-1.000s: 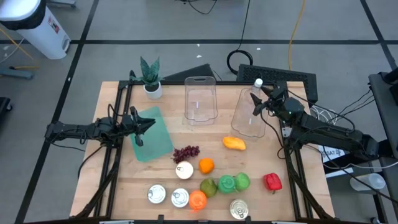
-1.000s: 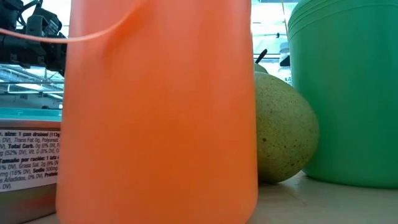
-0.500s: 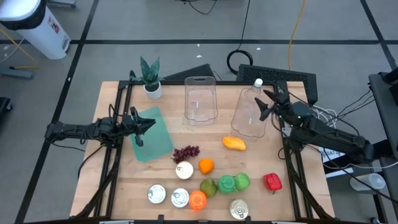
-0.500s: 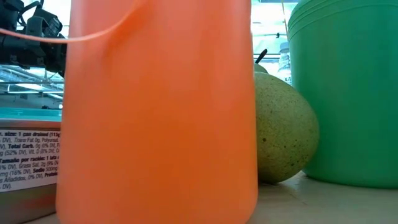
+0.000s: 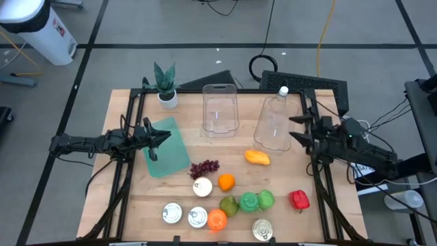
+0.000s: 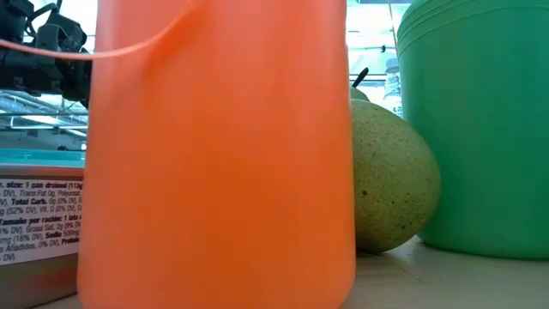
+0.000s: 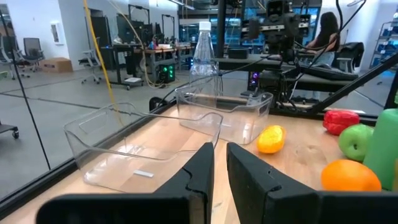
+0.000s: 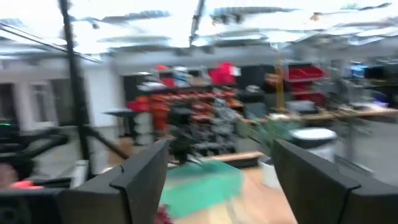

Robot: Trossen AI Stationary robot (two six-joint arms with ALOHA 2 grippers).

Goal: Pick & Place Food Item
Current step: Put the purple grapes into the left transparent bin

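1. I see the table [image 5: 136,205], pale planked wood, square, with dark frame rails down both sides.
2. Two clear plastic tubs stand at the back: left tub [image 5: 219,109], right tub [image 5: 274,124], both thin-walled with rounded corners. A clear bottle [image 5: 283,94] with a white cap stands in the right tub.
3. A flat teal board [image 5: 172,152] lies under my left gripper [image 5: 156,145], whose fingers are together, holding nothing.
4. My right gripper [image 5: 295,127] hangs just beside the right tub's edge, fingers apart and empty.
5. The food lies mid-table: yellow mango [image 5: 257,157] nearest the right tub, dark grapes [image 5: 204,167], round orange [image 5: 226,182], speckled pear [image 5: 229,205], red pepper [image 5: 299,199].
6. An orange cup [image 6: 223,146] fills the low view, hiding most of the table; a green cup and a green apple stand beside the pear.
7. Three shiny cans [image 5: 172,214] line the front.
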